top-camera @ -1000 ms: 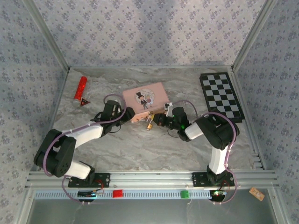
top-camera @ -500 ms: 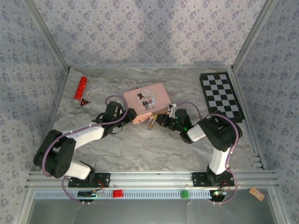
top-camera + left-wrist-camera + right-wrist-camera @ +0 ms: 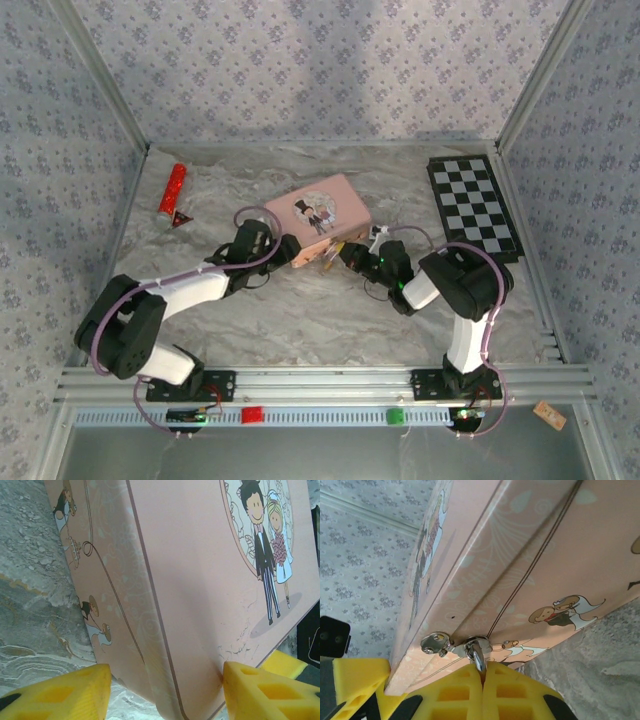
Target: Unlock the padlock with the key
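At mid-bench, at the hasp (image 3: 436, 644) of the pink box (image 3: 318, 210): brace its corner with the half-spread left gripper (image 3: 162, 692); twist gently with the right gripper (image 3: 482, 680), pinched shut against the padlock (image 3: 479, 659).

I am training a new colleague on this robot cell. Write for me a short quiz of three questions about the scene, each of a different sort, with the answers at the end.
1. True or false: the shiny red stick lies on the grey marbled table, apart from the pink rectangular box printed with a cartoon wedding couple.
2. Where do the fingers of the left gripper stand? A. on either side of a corner of the pink box; B. around the red stick; C. on the table's near edge.
3. Fill in: the right gripper, close under the box's small metal hasp, is ___ (open or shut).
Key: 1 true; 2 A; 3 shut.
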